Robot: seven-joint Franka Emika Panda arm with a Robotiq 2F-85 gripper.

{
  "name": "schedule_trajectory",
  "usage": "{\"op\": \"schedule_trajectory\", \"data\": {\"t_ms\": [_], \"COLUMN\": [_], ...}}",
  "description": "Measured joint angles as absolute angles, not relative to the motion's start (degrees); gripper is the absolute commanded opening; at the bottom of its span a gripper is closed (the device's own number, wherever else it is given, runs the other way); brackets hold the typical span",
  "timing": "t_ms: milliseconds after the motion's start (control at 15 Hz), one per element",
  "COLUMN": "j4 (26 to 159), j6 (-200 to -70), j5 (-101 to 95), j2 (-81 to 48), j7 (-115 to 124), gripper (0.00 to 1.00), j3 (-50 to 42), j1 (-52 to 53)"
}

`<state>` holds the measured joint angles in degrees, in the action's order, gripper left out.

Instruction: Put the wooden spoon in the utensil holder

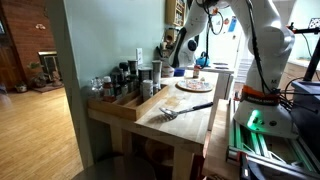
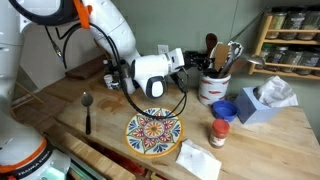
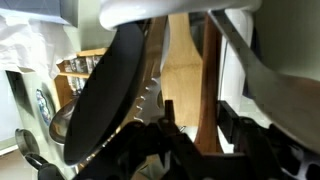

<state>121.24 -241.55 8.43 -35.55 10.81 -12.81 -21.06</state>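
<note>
While my gripper (image 2: 190,62) hovers just left of the utensil holder (image 2: 211,92) at centre-right, the wooden spoon (image 2: 211,45) stands upright in it; the jaws are not clamped.

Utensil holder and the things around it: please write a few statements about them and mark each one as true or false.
1. The utensil holder has several utensils in it. True.
2. The slotted utensil stands in the utensil holder. False: it lies flat on the table, apart from the patterned plate.
3. The gripper is close beside the utensil holder. True.
4. The wooden spoon lies on the patterned plate. False: it stands upright among the utensils at the holder.
5. The red-capped bottle lies on its side. False: it stands upright on the table.
</note>
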Motion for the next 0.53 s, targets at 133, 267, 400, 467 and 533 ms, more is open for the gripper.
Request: {"op": "schedule_trajectory", "data": {"t_ms": [133, 267, 400, 467, 533], "j4": [121.48, 121.98, 123.72, 125.04, 126.52], "j6": [-241.55, -241.55, -241.27, -240.89, -240.48], "j5": [7.90, 6.62, 2.95, 0.02, -3.05], "j2": [-34.13, -32.27, -29.68, -28.02, -26.25], "j7": [10.81, 10.99, 12.68, 14.31, 16.00], "gripper": [0.97, 1.00, 1.00, 1.00, 1.00], "j3": [-12.84, -12.84, -12.82, -12.75, -12.72], "j1": [-21.58, -22.15, -22.83, -23.31, -23.81]}}
